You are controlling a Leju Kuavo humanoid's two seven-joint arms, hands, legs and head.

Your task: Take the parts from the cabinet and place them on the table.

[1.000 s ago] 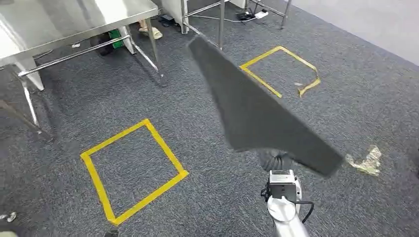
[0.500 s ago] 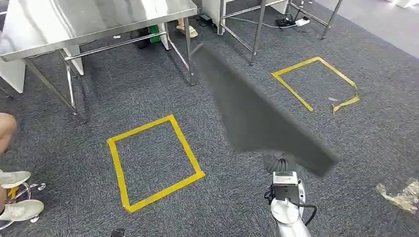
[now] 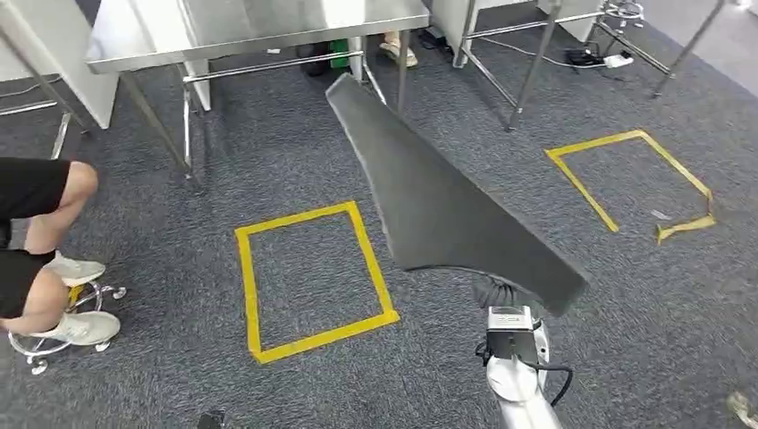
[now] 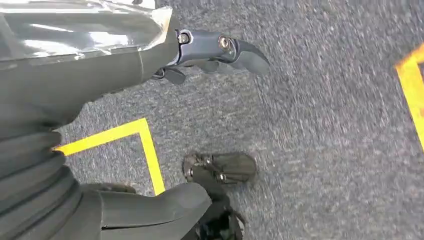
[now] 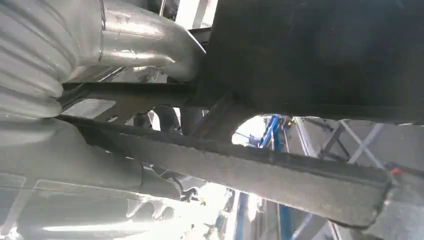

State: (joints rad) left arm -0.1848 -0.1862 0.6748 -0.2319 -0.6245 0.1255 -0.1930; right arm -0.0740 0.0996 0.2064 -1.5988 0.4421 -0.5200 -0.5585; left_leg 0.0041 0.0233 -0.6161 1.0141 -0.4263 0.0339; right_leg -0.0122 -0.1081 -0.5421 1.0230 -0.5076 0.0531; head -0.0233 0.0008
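Observation:
A large, dark grey, flat panel part (image 3: 447, 206) is raised over the carpet in the head view, its pointed end toward the steel table (image 3: 268, 27). My right hand (image 3: 498, 293) grips it from below at its wide near end, above my silver forearm. In the right wrist view the hand (image 5: 125, 45) clamps the part's dark edge (image 5: 310, 55), and a ribbed strip (image 5: 240, 162) of the part runs across. My left hand (image 4: 215, 47) hangs over the grey carpet with its fingers apart and nothing in it.
A person (image 3: 36, 232) sits on a wheeled stool (image 3: 67, 326) at the left. Two yellow tape squares (image 3: 313, 277) (image 3: 626, 179) mark the carpet. More steel table legs (image 3: 527, 71) and a power strip (image 3: 612, 61) stand at the back right.
The camera has turned, so the whole floor scene has slid to the right and the seated person has come further into view. The panel stays in my right hand.

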